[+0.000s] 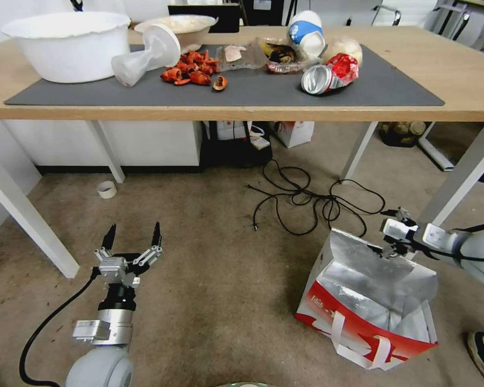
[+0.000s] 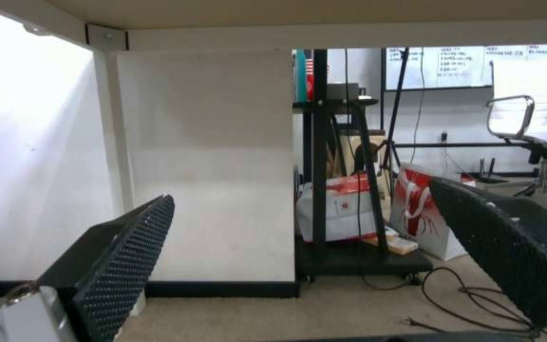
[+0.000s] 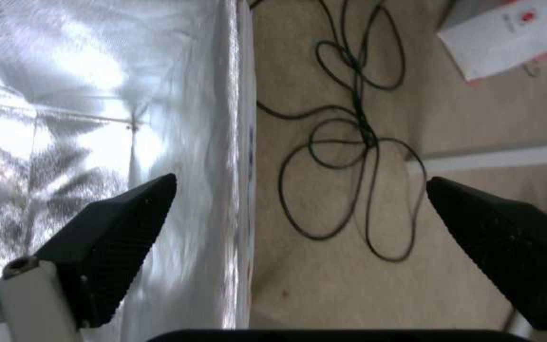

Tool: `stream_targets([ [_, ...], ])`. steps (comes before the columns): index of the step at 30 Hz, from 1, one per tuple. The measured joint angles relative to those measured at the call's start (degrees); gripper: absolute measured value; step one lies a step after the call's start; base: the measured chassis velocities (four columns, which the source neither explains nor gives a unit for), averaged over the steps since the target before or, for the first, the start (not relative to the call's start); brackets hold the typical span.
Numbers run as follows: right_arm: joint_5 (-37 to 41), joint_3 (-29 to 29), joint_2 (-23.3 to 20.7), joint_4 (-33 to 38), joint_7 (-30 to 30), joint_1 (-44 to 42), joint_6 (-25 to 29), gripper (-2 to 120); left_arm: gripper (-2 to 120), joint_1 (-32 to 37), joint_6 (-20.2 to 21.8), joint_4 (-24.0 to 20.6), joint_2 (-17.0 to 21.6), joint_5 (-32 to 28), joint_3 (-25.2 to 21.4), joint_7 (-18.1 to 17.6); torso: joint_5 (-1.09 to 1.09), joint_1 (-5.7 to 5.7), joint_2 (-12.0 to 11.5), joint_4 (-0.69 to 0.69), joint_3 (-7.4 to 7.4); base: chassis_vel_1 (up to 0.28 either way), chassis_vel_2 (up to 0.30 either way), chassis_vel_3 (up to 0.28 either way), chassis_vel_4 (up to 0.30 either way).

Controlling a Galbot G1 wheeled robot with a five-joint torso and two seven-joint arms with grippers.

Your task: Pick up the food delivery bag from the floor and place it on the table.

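Your right pincer (image 3: 299,228) is spread wide over the bag's (image 1: 360,301) back edge. Your left pincer (image 1: 133,236) waits released.

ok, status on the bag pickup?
Right gripper open, jaws straddling rear wall of food delivery bag. Bag on floor. Left gripper open, idle, low. Table mat cluttered.

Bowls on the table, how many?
2. A big white bowl stands at the table's far-left end, partly on the grey mat. A shallower one sits just behind and right of it, partly hidden by a tipped plastic cup.
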Motion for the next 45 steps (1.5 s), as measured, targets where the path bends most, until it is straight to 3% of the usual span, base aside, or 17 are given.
stream_targets([
  [1,0.00,0.00,0.00,0.00,0.00,0.00,0.00,100,100,0.00,0.00,0.00,0.00,0.00,0.00,0.00,0.00,0.00,0.00,0.00,0.00,0.000,0.000,0.000,0.000],
  [4,0.21,-9.82,1.65,-4.04,-0.54,10.80,-0.03,100,100,-0.08,0.06,0.48,-0.55,0.82,0.02,-0.05,-0.07,0.01,0.01,0.05,0.00,0.000,0.000,0.000,0.000],
  [5,0.21,-9.82,1.65,-4.04,-0.54,10.80,-0.03,100,100,-0.08,0.06,0.48,-0.55,0.82,0.02,-0.05,-0.07,0.01,0.01,0.05,0.00,0.000,0.000,0.000,0.000],
  [7,-0.63,-15.46,4.12,-6.63,-0.94,15.61,-0.05,100,100,-0.08,0.15,0.62,-0.78,1.07,0.00,-0.16,-0.04,0.01,0.01,0.03,0.00,0.000,0.000,0.000,0.000],
  [12,-3.14,-19.90,7.70,-9.10,-2.07,18.07,-0.12,100,100,0.08,0.34,0.65,-0.99,1.09,-0.27,-0.53,-0.03,0.00,0.01,0.05,0.00,0.000,0.000,0.000,0.000],
  [22,-7.85,-22.81,8.99,-10.78,-2.80,17.10,0.84,100,100,0.30,0.46,0.31,-1.58,1.09,-0.27,-0.95,-0.04,0.01,0.03,0.02,0.00,0.000,0.000,0.000,0.000],
  [37,-13.10,-22.75,11.86,-14.96,-2.52,17.62,2.25,99,100,0.74,0.43,-0.44,-1.75,1.22,0.17,-0.91,-0.03,0.00,0.03,0.03,-0.01,0.000,0.000,0.000,0.000],
  [44,-12.87,-22.79,12.17,-15.87,-3.01,17.87,2.36,81,100,0.55,0.43,-0.44,-1.79,1.23,0.19,-0.91,-0.03,0.00,0.03,0.03,0.00,0.000,0.000,0.000,0.000],
  [45,-12.34,-22.57,12.19,-15.67,-3.02,17.57,2.36,73,100,0.45,0.43,-0.37,-1.78,1.23,0.19,-0.91,-0.04,0.00,0.03,0.02,0.00,0.000,0.000,0.000,0.000],
])
